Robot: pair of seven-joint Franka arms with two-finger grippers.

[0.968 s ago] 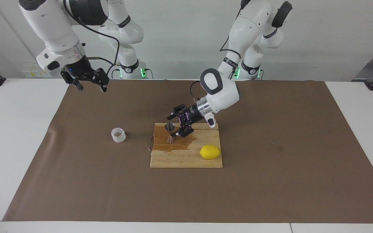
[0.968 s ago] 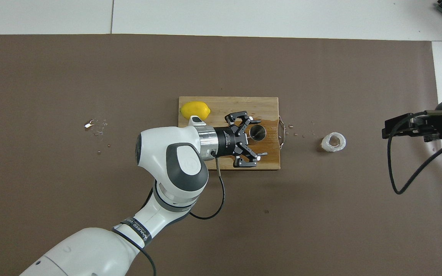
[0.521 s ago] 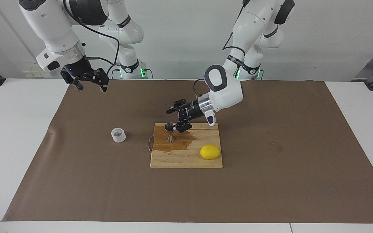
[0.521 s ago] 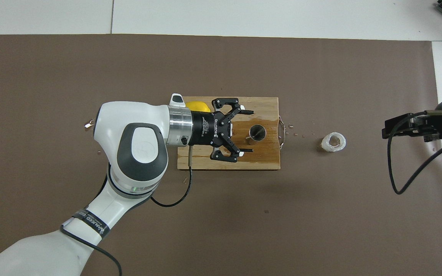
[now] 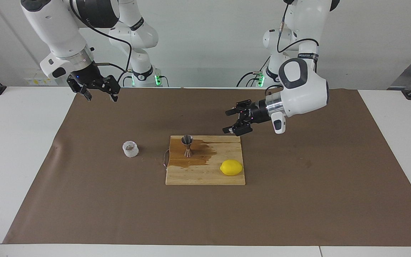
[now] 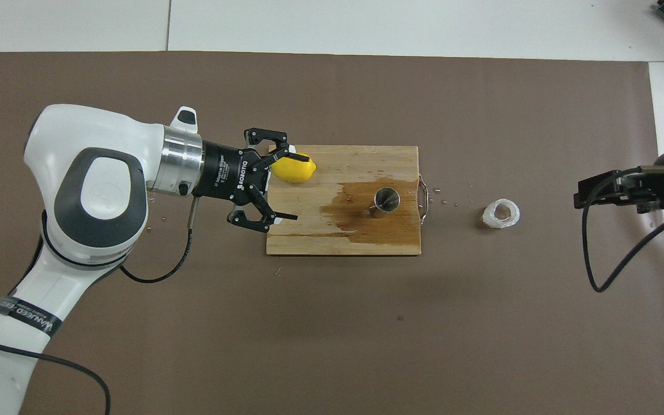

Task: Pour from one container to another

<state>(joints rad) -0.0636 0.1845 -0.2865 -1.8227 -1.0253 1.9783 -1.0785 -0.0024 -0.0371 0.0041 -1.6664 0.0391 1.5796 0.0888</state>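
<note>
From my remote station I record the following. The jigger [image 5: 187, 145] stands upright on the wooden cutting board [image 5: 205, 176], at the end of the board toward the right arm, inside a dark wet stain [image 5: 205, 154] that spreads over the board's half nearer the robots. From overhead only its open rim and steel bowl show; I cannot tell whether it holds any liquid. The translucent cup [image 5: 130, 149] sits on the brown paper mat [image 5: 298, 200], beside the board toward the right arm's end of the table and apart from it; brownish contents show through its mouth, but their level is not readable. A thin metal handle [image 6: 423, 197] at the board's edge next to the cup is barely visible in the facing view. A few droplets [image 6: 453, 202] lie on the mat between board and cup. The lemon [image 5: 231, 167] rests on the board's corner toward the left arm; overhead, the left gripper's fingers overlap part of it. The left gripper [image 5: 234, 122] hangs in the air over the board's corner toward the left arm, fingers spread apart and holding nothing. The right gripper [image 5: 100, 93] hangs raised near the right arm's end of the mat, fingers apart and empty; overhead it is cut off at the frame edge.
</note>
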